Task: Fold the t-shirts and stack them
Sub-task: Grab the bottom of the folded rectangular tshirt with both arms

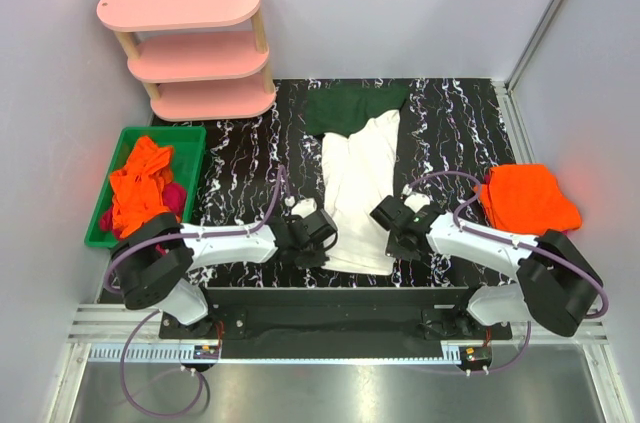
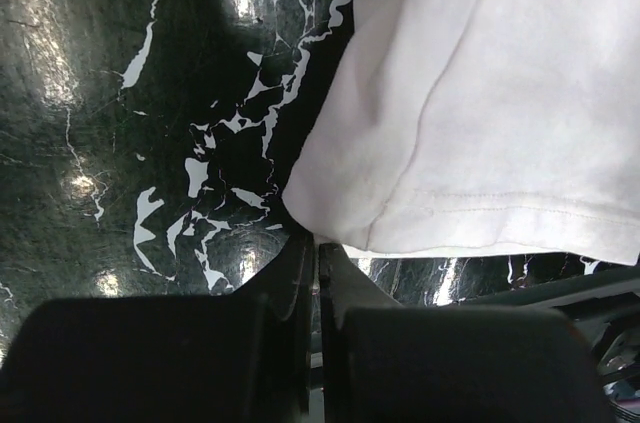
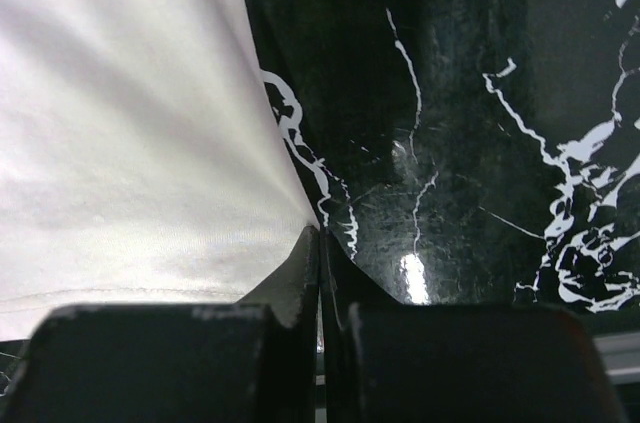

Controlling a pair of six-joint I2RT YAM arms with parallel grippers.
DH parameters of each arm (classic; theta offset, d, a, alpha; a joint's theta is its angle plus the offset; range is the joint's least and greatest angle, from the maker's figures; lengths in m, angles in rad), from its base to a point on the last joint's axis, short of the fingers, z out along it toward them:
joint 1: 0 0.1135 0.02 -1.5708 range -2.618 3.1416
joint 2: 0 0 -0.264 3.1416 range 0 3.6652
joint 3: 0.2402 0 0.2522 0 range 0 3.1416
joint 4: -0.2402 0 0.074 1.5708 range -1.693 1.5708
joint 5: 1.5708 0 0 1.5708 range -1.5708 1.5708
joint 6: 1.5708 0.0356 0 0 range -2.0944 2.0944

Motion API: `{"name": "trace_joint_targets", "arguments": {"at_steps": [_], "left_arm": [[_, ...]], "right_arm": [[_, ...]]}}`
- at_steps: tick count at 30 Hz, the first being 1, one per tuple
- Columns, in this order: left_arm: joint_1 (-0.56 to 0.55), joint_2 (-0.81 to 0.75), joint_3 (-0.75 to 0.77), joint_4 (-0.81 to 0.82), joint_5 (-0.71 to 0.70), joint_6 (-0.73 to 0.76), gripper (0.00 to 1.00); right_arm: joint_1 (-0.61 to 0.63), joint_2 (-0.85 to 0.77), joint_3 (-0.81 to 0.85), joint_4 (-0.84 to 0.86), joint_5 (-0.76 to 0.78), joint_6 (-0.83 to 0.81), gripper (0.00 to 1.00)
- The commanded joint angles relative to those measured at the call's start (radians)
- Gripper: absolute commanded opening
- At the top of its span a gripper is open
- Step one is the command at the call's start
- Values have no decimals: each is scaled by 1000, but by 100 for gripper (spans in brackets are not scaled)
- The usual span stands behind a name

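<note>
White t-shirt: you see the white t-shirt (image 1: 360, 193) lying on the table (image 1: 240, 163) between the two arms, folded into a long narrow strip. Its dark green sleeves (image 1: 350, 105) are at the far end and its hem is at the near end.
Left gripper: the left gripper (image 1: 322, 233) is at the near left corner of the strip. In the left wrist view its fingertips (image 2: 297, 268) are pressed together, and the hem corner comes down right into them, so it is pinching the cloth there.
Right gripper: the right gripper (image 1: 385, 215) is at the right edge of the strip, near the hem. In the right wrist view its fingers (image 3: 300, 278) are pressed together, and the cloth runs into them with stretch lines spreading out from the tips.
Orange t-shirt: a folded orange t-shirt (image 1: 528, 198) lies on the right side of the table, well apart from the white one.
Green bin: the green bin (image 1: 185, 141) stands at the left edge of the table. It holds crumpled orange cloth (image 1: 140, 188) with some magenta cloth (image 1: 176, 199) beside it.
Pink shelf: you find the pink shelf (image 1: 180, 3), with three levels, in the far left corner.
</note>
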Motion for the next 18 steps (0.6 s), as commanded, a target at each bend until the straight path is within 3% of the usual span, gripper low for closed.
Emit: {"name": "trace_joint_targets", "arguments": {"at_steps": [1, 8, 10, 11, 13, 14, 15, 17, 18], "left_arm": [[18, 6, -61, -194, -34, 0, 0], [21, -43, -70, -217, -56, -5, 0], [21, -49, -58, -219, -62, 14, 7], [21, -51, -51, -219, -65, 23, 18], [21, -54, -29, -213, -67, 54, 30], [21, -55, -21, -213, -71, 64, 38], [20, -60, -15, -213, -74, 72, 59], [20, -81, -2, -213, -90, 84, 77], [18, -89, 1, -210, -96, 86, 89]], "right_arm": [[-6, -41, -8, -113, 63, 80, 0], [-7, -125, -14, -159, 100, 118, 1], [-6, -124, -2, -158, 97, 102, 6], [-6, -124, 5, -156, 92, 83, 14], [-6, -137, 17, -133, 89, 56, 27], [-6, -145, 21, -124, 87, 34, 39], [-6, -156, 24, -116, 87, 26, 47], [-6, -180, 31, -104, 86, 5, 60], [-6, -182, 32, -92, 83, 0, 62]]}}
